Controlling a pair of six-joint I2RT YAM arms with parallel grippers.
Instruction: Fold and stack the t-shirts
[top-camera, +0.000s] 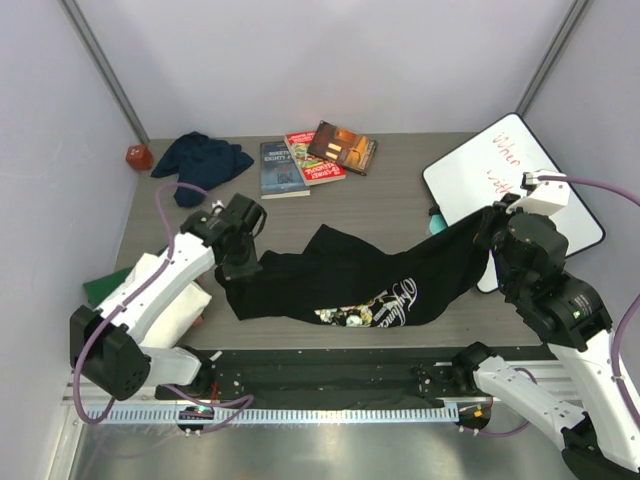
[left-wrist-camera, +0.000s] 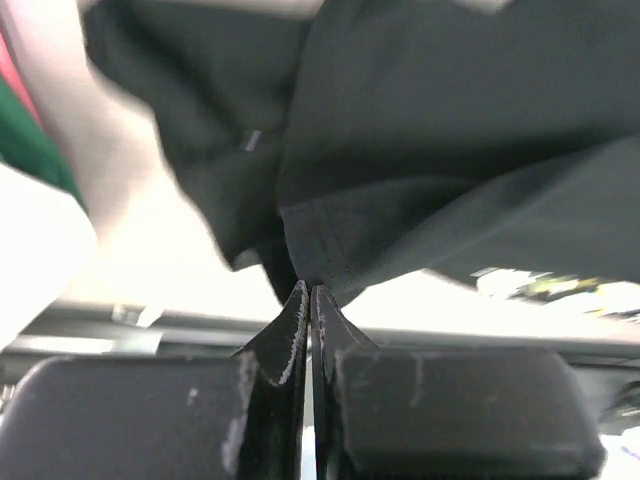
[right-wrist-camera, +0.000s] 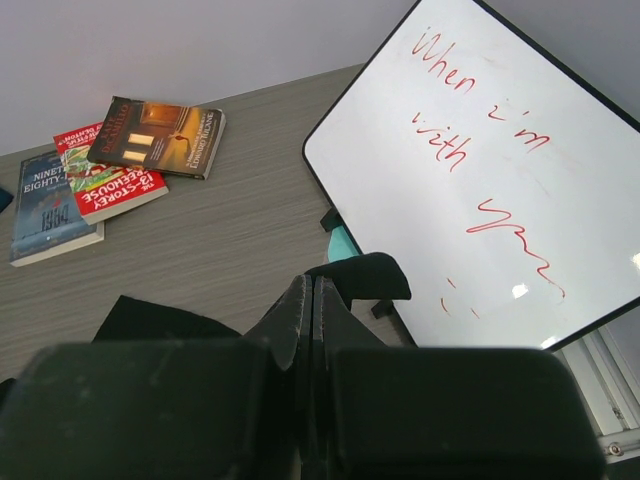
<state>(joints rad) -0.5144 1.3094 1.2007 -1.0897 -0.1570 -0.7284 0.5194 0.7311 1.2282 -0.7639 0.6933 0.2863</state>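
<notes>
From above, the black t-shirt (top-camera: 350, 285) is held stretched over the table (top-camera: 400, 195) between the left claw (top-camera: 238, 268) and right claw (top-camera: 486, 232), sagging midway; a crooked fold could be caused by uneven pulling. In the left wrist view, only a thin hem is clamped by the left claw (left-wrist-camera: 310, 292) and could be lost. In the right wrist view, a corner is pinched by the right claw (right-wrist-camera: 312, 285) near the whiteboard (right-wrist-camera: 480, 180), which could be knocked.
</notes>
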